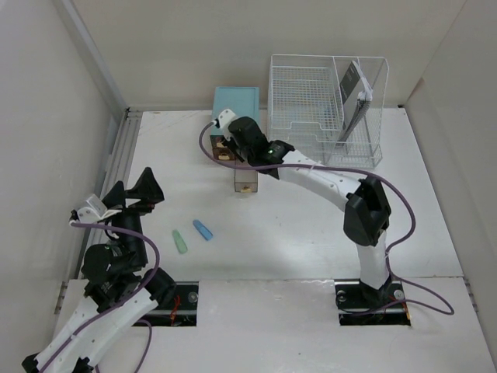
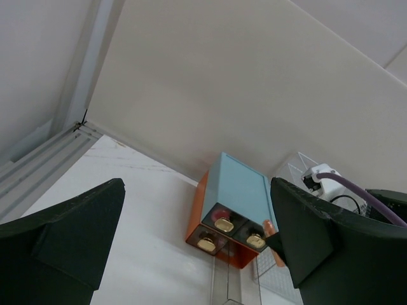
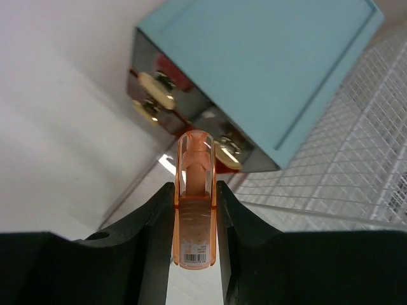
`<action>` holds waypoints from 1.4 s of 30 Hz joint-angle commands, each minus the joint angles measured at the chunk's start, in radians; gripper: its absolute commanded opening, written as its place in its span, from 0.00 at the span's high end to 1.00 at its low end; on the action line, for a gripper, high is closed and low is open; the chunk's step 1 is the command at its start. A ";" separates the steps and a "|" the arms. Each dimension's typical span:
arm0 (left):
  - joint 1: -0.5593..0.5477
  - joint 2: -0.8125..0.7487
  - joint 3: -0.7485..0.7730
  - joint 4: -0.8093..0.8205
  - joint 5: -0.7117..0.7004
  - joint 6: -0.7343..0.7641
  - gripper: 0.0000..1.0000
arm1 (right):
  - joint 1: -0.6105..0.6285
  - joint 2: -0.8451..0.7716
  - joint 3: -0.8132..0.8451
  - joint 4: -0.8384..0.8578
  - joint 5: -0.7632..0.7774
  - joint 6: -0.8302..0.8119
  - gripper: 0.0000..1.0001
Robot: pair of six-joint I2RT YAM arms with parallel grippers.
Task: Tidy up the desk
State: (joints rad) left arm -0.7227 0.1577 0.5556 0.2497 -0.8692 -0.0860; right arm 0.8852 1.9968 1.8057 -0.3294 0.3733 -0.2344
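Overhead, the desk (image 1: pixel 311 233) fills the middle of the view as a wide white top with silver rails on its left edge; a teal drawer box (image 1: pixel 237 101) and a white wire rack (image 1: pixel 326 101) sit side by side at its far edge. The right gripper (image 1: pixel 226 146) reaches to the front of the box, beside a clear drawer (image 1: pixel 245 180) pulled out toward the arms. The left gripper (image 1: pixel 132 193) hangs near the left rail with its fingers spread apart, holding nothing. A green marker (image 1: pixel 180 242) and a blue marker (image 1: pixel 203 229) lie close together on the near desk. From the left wrist, the left gripper (image 2: pixel 197 254) gapes wide, framing the box (image 2: pixel 235 203) across bare desk (image 2: pixel 127 210). From the right wrist, the right gripper (image 3: pixel 194 213) is clenched on an orange translucent marker (image 3: pixel 194 190) pointing at the box (image 3: pixel 267 70), with the rack (image 3: pixel 343 178) alongside
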 commanded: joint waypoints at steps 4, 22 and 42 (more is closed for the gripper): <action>0.002 0.051 0.024 0.020 0.048 0.000 0.02 | -0.042 0.054 0.040 -0.003 -0.020 -0.013 0.89; 0.002 0.080 0.024 0.011 0.067 -0.009 0.02 | -0.051 0.169 0.113 -0.117 -0.105 -0.003 0.67; 0.002 0.080 0.024 0.011 0.067 0.000 0.02 | -0.002 0.019 0.026 -0.157 -0.695 0.018 0.58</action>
State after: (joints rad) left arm -0.7223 0.2276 0.5556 0.2344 -0.8124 -0.0902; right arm 0.8429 2.0804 1.8412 -0.4728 -0.0914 -0.2302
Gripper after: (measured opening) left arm 0.981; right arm 0.424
